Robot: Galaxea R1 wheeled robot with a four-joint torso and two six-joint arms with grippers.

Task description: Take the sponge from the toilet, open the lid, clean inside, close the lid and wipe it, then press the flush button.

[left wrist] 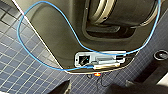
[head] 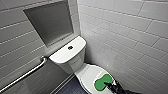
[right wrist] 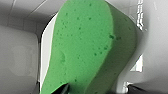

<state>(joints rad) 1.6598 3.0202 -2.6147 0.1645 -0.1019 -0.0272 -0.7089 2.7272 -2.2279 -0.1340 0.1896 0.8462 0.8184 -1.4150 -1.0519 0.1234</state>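
**Right pincer at the sponge on the closed lid**

Counted: one toilet (head: pixel 75 62), one lid (head: pixel 87 75), one sponge (head: pixel 100 82), one flush button (head: pixel 70 47), one grab bar (head: pixel 27 73), one wall niche (head: pixel 51 22) and one blue cable (left wrist: pixel 27 17).

The head view shows the lid down. The sponge lies flat on the front part of the lid, and the right pincer (head: pixel 109 85) is at the sponge's near edge. From that pincer the tank top and its button lie well beyond the sponge. The bar and niche are on the far wall, off to its left.

The right wrist view adds the sponge's (right wrist: pixel 85 45) pitted face and its thick side edge, seen from close up. The sponge's long axis runs straight away from the pincer, with its rounded far end pointing at white ceramic. In the head view the same axis slants across the lid.

I cannot tell whether the right pincer is gripping the sponge or only resting at it.

The left wrist view shows the dark blue tiled floor (left wrist: pixel 22 70) and the cable looped over the robot's base. The left pincer (left wrist: pixel 100 89) hangs above that floor, and I cannot tell its state either.
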